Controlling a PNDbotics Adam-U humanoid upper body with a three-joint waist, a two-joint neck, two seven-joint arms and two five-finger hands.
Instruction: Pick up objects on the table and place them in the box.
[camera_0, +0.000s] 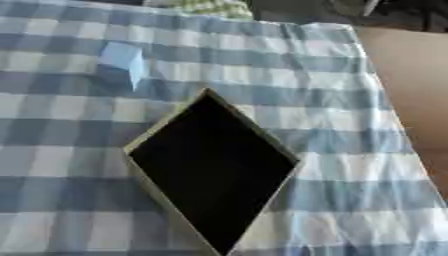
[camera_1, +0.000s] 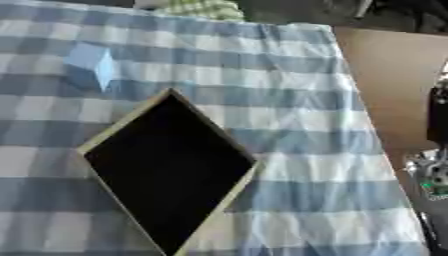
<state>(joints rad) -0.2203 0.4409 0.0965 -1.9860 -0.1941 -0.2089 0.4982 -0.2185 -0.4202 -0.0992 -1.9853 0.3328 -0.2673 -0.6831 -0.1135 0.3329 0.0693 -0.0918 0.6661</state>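
What could go wrong: the blue block (camera_0: 122, 62) sits on the far left of the checked cloth (camera_0: 332, 75). The only bit of robot that shows is a black & silver part at the right edge of the right eye view, prob. the right hand (camera_1: 434, 172) or its wrist. It hangs off the side of the cloth, over the brown part. So the reach would be long and would go right across the box (camera_0: 258, 130). The arm could bump the box rim on the way & push the box askew, or drag the cloth and make folds. The block looks small and light w/ smooth sides, so a poke from the side could just slide it away, not lift it.

The hand: can't tell if it is spread or closed, too little of it shows. It holds nothing that I can see. The left hand is not in the pics.

Where things are: the block is past the box's top corner, up & to the left, near it but not touching. The box is turned like a diamond, dark inside, and looks empty. Block and hand are well apart, w/ the box between them
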